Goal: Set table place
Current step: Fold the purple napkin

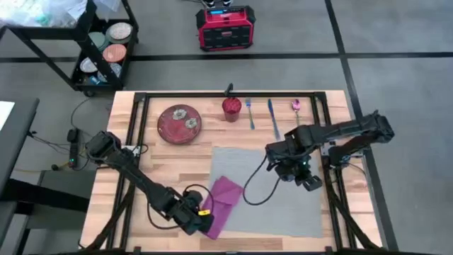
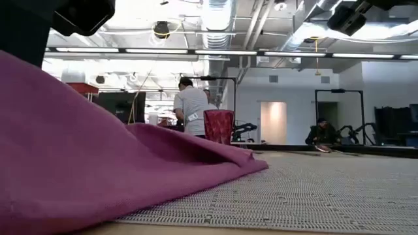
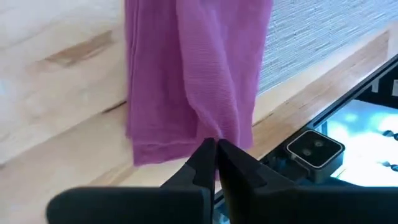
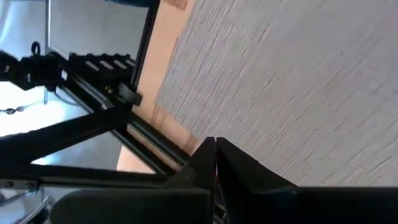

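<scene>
The grey placemat [image 1: 276, 191] lies flat on the wooden table [image 1: 120, 191], right of centre. A magenta napkin [image 1: 225, 198] lies slantwise over the placemat's near left edge, half on the wood. It fills the left of the low view [image 2: 98, 163]. My left gripper [image 1: 201, 221] is at the napkin's near end and shut on it. My right gripper [image 1: 310, 183] is shut over the right part of the placemat [image 4: 298, 93]. My left gripper pinches the napkin's near hemmed edge [image 3: 214, 132] between its two fingers, coming in low from the table's near left. The napkin bunches into a lengthwise fold at the fingertips. The rest of the napkin lies slack on the wood and the placemat. My right gripper's shut fingertips [image 4: 208, 152] point down at the placemat; whether they touch it I cannot tell.
Along the far edge stand a red plate [image 1: 179, 124], a red cup [image 1: 231, 108], a blue fork [image 1: 250, 113], a blue knife [image 1: 272, 118] and a pink spoon [image 1: 296, 106]. A black cart [image 1: 99, 42] and a red box [image 1: 225, 28] stand beyond the table.
</scene>
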